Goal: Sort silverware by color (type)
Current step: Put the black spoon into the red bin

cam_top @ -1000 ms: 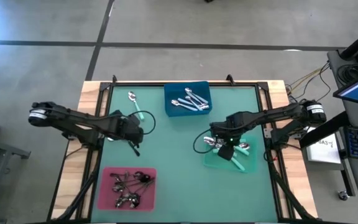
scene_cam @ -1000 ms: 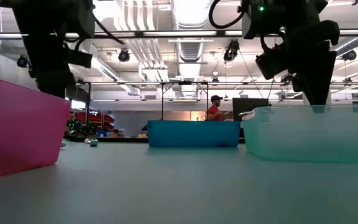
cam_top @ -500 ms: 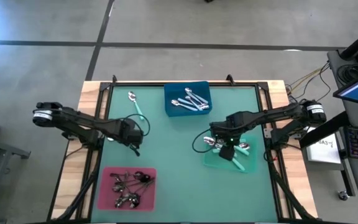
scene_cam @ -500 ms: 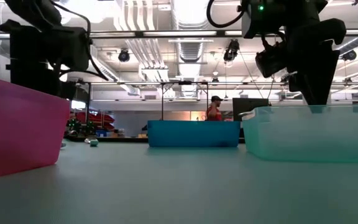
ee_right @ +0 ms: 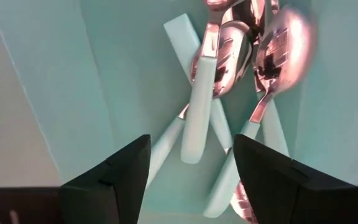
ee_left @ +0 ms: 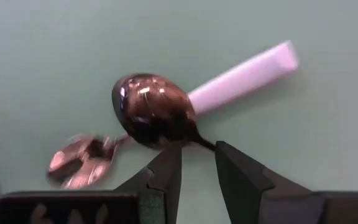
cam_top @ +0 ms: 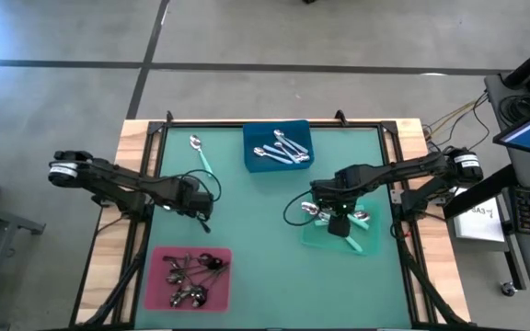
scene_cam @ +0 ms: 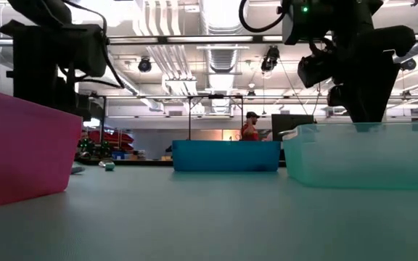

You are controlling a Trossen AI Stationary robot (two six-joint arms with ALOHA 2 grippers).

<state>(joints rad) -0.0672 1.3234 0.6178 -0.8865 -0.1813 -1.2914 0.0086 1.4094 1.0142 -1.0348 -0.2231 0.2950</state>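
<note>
My left gripper (cam_top: 198, 210) hangs over the table's left middle, shut on a dark-handled spoon (ee_left: 154, 118). Under it on the mat lies a spoon with a pale lilac-blue handle (cam_top: 201, 156), partly hidden in the left wrist view by the held spoon's bowl. My right gripper (ee_right: 191, 149) stands open above the green tray (cam_top: 316, 241), with nothing between its fingers. Several teal-handled spoons (ee_right: 204, 112) lie in that tray. A pink tray (cam_top: 159, 257) holds dark-handled spoons (cam_top: 191, 274). A blue tray (cam_top: 248, 165) holds silver spoons (cam_top: 282, 147). My left gripper pinches the spoon's thin neck (ee_left: 202, 142), just behind the bowl, between its two fingers. The fingers point down and lie across the spoon. The spoon is lifted clear of the mat, its shiny bowl out on one side and its dark handle (cam_top: 204, 223) out on the other.
The three trays stand near left, far middle and right of the green mat (cam_top: 256, 211). In the low view the pink tray's wall (scene_cam: 20, 152) hides my left gripper's fingers. A person (scene_cam: 251, 125) stands far off in the room behind.
My left gripper has sunk toward the mat with the dark-handled spoon and has rolled about its own axis, shifting a little toward the near edge. The spoon has turned with it. My right gripper has stayed over the green tray and rolled slightly.
</note>
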